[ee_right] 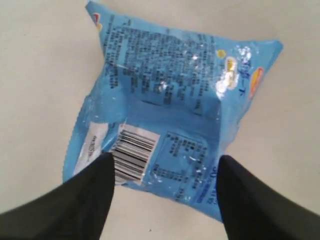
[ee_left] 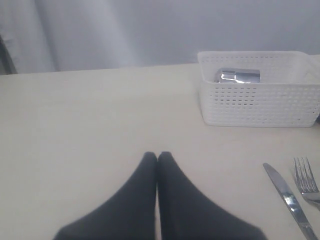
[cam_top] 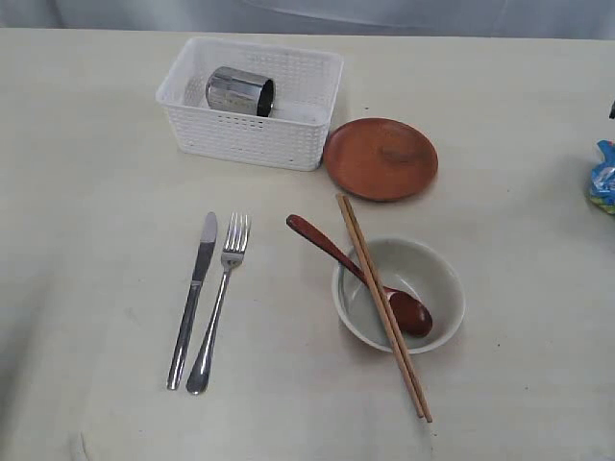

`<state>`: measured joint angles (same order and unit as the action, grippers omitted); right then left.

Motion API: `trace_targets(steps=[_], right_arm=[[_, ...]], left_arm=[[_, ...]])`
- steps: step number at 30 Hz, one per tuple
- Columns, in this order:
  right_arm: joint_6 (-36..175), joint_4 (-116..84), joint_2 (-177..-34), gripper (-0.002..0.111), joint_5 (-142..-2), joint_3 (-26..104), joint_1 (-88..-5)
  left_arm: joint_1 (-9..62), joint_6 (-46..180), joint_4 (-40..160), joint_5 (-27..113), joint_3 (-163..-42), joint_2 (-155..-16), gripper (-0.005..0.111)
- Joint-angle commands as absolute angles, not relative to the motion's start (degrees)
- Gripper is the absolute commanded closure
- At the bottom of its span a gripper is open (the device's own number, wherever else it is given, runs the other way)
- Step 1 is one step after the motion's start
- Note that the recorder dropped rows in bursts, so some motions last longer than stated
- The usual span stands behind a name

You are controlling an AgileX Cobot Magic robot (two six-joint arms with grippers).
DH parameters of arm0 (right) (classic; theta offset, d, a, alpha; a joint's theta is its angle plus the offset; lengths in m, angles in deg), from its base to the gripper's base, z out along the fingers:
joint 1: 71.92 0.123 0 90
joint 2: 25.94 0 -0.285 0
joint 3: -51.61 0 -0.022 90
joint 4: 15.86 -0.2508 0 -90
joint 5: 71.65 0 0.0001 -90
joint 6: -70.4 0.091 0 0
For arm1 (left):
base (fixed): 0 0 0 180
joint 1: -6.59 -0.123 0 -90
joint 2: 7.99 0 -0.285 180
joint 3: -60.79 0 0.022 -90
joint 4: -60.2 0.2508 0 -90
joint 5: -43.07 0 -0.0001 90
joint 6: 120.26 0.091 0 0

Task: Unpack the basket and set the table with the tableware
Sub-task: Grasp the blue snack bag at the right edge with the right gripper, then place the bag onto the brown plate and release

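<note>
White basket: steel cup | bowl: spoon | left jaws clenched | right jaws released

At the far right edge of the exterior view, about mid-height, we see a blue snack packet, cut off by the frame. The right wrist view shows us nearly all of it: glossy, crinkled, printed back up, with a white barcode panel near one corner and small yellow and red marks, perhaps logos, near another. A pale grey backdrop spans the exterior view's top edge.
</note>
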<state>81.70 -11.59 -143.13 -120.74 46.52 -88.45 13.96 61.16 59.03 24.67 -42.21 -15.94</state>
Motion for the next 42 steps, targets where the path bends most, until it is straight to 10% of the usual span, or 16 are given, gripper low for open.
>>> trace_targets(steps=[1,15,20,30,42], right_arm=[[82.8,-12.1,-143.9,0.051,-119.7,45.3,-91.6],[72.2,-23.9,-148.7,0.053,-116.5,44.8,-93.1],[67.6,-23.9,-148.7,0.109,-118.2,44.9,-93.1],[55.2,-40.3,-142.0,0.108,-121.7,45.1,-89.8],[58.5,-44.3,-146.2,0.108,-124.6,60.0,-59.2]], left_arm=[[13.8,61.4,58.3,24.8,-42.0,-15.8,0.107],[13.8,61.4,58.3,24.8,-42.0,-15.8,0.107],[13.8,61.4,58.3,24.8,-42.0,-15.8,0.107],[13.8,61.4,58.3,24.8,-42.0,-15.8,0.107],[13.8,61.4,58.3,24.8,-42.0,-15.8,0.107]])
